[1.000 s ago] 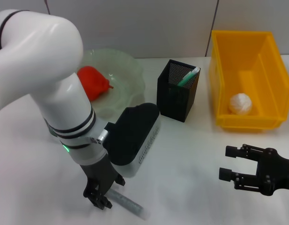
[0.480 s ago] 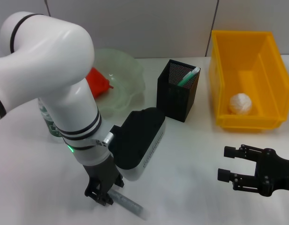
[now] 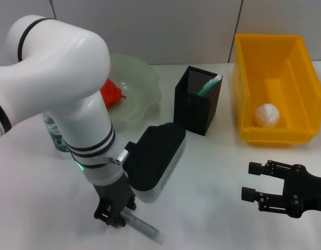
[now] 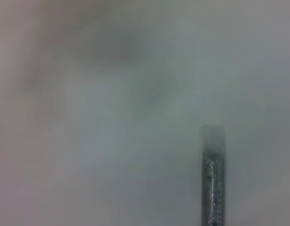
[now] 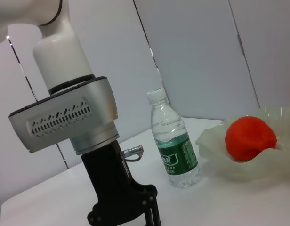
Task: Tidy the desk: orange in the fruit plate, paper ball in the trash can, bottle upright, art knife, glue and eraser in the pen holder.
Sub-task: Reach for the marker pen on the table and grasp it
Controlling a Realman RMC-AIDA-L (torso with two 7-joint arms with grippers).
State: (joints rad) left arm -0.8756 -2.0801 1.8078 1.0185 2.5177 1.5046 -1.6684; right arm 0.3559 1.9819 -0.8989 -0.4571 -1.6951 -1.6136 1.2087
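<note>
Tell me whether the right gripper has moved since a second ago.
No. The right gripper keeps the same spot below the trash can, near the table's front edge.

White tabletop [image 3: 212,172], matte, evenly lit, only soft shadows on it. Behind the tabletop, pale grey wall [image 3: 165,26] of flat panels. Thin dark vertical seams between the panels. Right wrist view: same panelled wall [image 5: 197,52] rising above the tabletop's far edge.
</note>
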